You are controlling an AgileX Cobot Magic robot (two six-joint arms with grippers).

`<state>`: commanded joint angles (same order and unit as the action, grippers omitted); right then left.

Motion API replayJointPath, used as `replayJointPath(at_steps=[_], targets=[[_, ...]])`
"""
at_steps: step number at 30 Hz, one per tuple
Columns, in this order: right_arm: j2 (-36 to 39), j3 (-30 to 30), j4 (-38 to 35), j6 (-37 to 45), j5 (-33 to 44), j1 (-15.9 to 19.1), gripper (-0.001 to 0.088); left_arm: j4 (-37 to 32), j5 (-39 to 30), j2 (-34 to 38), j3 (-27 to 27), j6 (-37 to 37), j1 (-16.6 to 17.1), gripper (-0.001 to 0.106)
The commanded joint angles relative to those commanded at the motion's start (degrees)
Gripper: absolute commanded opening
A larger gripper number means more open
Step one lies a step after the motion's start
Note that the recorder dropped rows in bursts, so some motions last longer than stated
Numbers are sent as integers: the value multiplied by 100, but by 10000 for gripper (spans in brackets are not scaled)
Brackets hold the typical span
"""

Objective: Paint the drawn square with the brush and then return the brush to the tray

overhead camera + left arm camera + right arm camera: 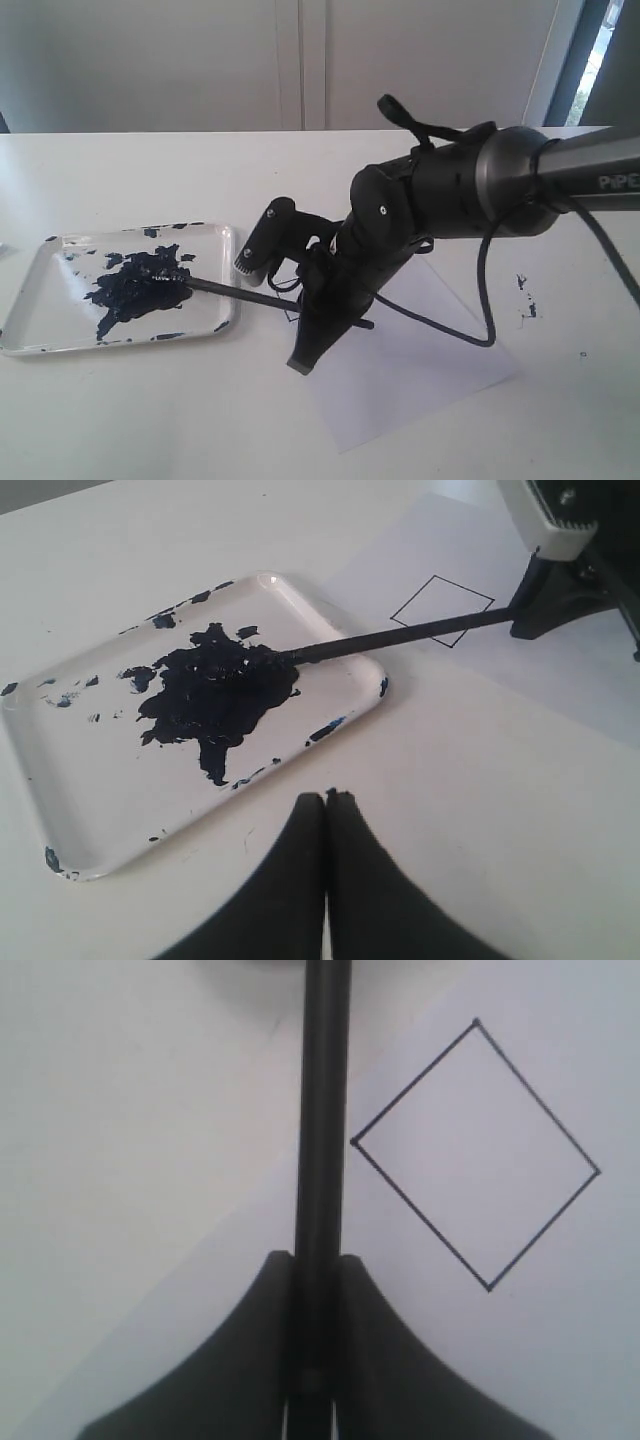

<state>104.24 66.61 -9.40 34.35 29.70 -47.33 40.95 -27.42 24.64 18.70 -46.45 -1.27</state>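
Your right pincer (319, 1262) pinches the brush (322, 1110), tip in the tray (100, 810) on the side nearer the paper; your left pincer (326, 798) is pressed together.

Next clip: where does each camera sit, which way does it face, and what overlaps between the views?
Exterior: off the arms, angled down across the table toward a pale wall; it sees the tray, brush and paper; the right arm reaches in from the right.
Left wrist: above the shut left gripper, looking down at the tray, the square and the right gripper.
Right wrist: looking down past its own fingers, clamped on the brush handle, with the square alongside.
Shared: both wrist views show the brush and the unpainted square.
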Motion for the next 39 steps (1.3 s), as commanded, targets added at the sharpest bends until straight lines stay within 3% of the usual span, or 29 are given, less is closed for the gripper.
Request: replayJointPath(at_steps=[12,25,39], targets=[[-167,0,-453,-397,753,0,0,0,0,0,0,0,0,0],[-898,0,-384,-830,1573,0,0,0,0,0,0,0,0,0],[-1766,0,199,-1784,2691,0,0,0,0,0,0,0,0,0]])
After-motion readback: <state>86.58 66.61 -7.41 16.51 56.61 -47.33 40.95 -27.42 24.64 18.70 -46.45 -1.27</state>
